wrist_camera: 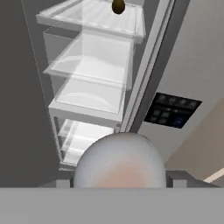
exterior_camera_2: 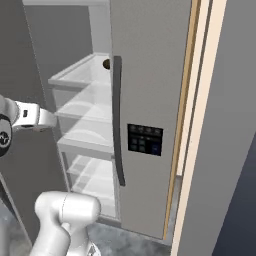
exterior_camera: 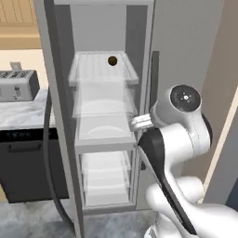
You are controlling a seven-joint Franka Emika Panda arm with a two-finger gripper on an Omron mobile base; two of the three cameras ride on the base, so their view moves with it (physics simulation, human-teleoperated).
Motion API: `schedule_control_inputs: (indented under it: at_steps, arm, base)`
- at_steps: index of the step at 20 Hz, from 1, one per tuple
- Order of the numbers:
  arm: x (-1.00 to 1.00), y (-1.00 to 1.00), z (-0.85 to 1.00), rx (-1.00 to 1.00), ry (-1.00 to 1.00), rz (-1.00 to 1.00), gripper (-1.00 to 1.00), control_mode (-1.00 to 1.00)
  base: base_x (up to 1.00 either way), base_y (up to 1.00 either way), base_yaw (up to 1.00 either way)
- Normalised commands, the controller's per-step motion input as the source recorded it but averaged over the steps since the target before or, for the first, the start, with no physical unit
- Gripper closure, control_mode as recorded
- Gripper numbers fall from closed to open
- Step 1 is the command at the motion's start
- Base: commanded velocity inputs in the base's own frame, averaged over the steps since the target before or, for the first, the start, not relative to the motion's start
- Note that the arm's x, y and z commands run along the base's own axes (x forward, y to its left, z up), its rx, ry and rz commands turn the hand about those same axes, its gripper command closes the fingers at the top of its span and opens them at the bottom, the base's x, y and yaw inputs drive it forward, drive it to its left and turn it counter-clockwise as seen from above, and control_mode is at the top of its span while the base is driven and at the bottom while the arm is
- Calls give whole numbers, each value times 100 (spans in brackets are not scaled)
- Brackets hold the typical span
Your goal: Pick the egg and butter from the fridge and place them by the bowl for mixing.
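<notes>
The egg, a pale pinkish-grey ball, looms large at the bottom of the hand view, and my gripper is shut on it, with a dark fingertip showing at its side. The hand looks down at the open fridge from just outside it. The fridge has clear glass shelves, with its shut right door alongside. A dark brown ball rests on the top shelf. The butter and the bowl are out of view.
The fridge's open left door stands at the left. The right door carries a long dark handle and a control panel. A toaster sits on a marble counter over a dark appliance.
</notes>
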Motion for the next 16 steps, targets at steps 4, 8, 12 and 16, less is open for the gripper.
schedule_control_inputs:
  at_steps: [4,8,12,16]
  arm:
    - [0,0,0,0,0,0,100,100]
    - [0,0,0,0,0,0,100,100]
    - [0,0,0,0,0,0,100,100]
    - [0,0,0,0,0,0,100,100]
  base:
    - [-100,0,52]
    - [-95,0,69]
    - [-85,8,71]
    - [-77,15,73]
